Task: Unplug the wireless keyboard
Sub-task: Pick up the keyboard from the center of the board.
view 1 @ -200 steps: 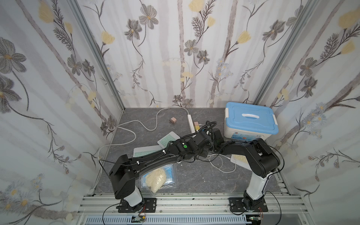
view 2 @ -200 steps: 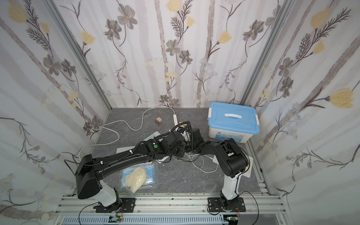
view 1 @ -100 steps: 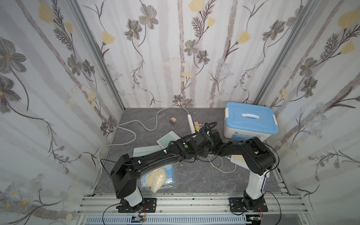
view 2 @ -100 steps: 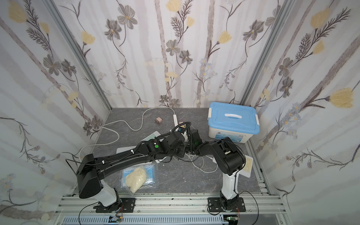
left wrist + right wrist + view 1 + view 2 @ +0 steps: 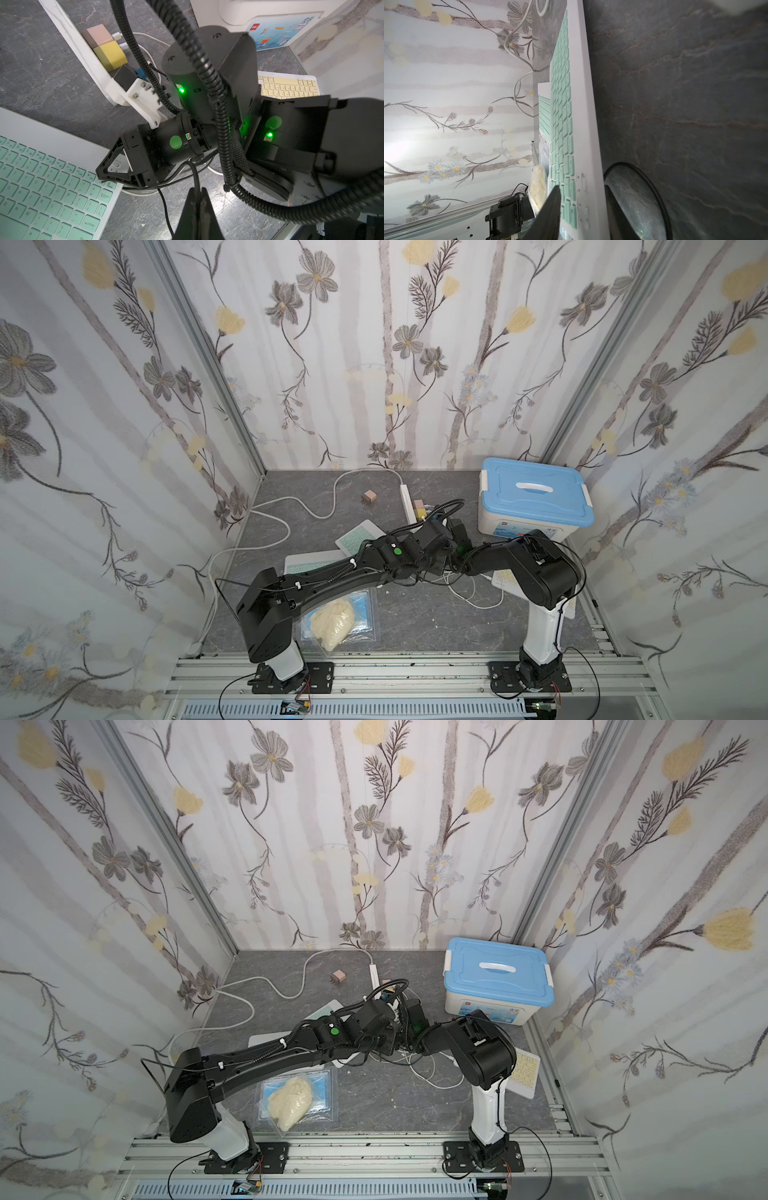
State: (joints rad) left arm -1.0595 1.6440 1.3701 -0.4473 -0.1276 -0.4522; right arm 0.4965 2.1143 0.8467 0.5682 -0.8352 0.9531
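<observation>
Evidently the right pincer (image 5: 581, 186) had narrowed astride the right-hand corner of the mint keyboard (image 5: 562, 104) lying centrally on the worktop (image 5: 415, 614), its bite unconfirmed, while the left pincer (image 5: 196, 190) hung shut beside it on a black cable, so the unplugging was judged still to come.

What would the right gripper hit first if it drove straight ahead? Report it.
The mint-keyed keyboard. The right gripper has its jaws apart on either side of that keyboard's white top strip, so going straight on it would probably run onto the strip almost at once, though depth is unclear.
</observation>
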